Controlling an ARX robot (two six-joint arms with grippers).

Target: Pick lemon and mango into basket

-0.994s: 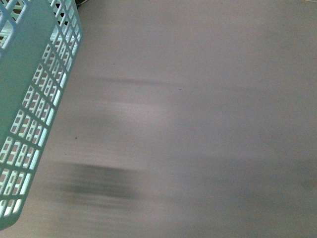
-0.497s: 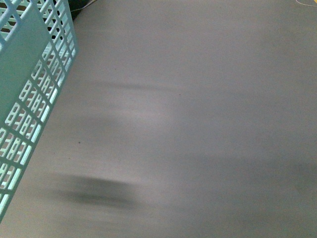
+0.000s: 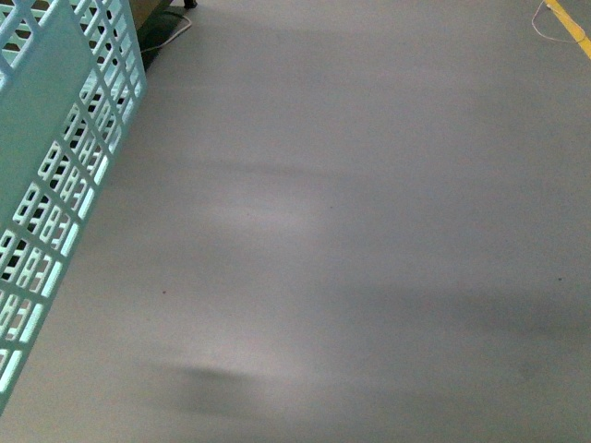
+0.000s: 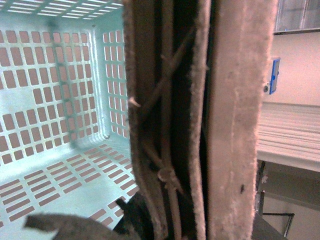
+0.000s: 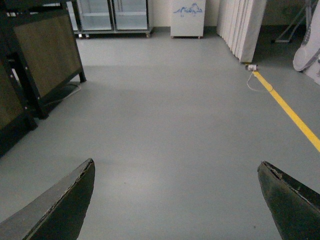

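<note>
The light teal lattice basket (image 3: 55, 185) hangs at the left edge of the front view, above a grey floor. The left wrist view looks down into the basket (image 4: 60, 100), and the part of its bottom that shows holds nothing. Its brown handles (image 4: 170, 125) fill the middle of that view, and my left gripper (image 4: 175, 215) is shut on them. My right gripper (image 5: 177, 200) is open over bare floor, its dark fingers (image 5: 65, 210) wide apart with nothing between them. The lemon and the mango are out of view.
Grey floor (image 3: 369, 231) fills most of the front view. A yellow floor line (image 5: 290, 112) runs along the right. Dark wood-panelled furniture (image 5: 40, 60) stands at the left, with a white cable (image 3: 166, 37) by its foot. A white cabinet (image 5: 187, 20) and white panels (image 5: 245, 25) stand far back.
The front view has slid over the floor: the shadow patch moved down, the basket edged left, and the yellow line and a furniture foot came into view at the top.
</note>
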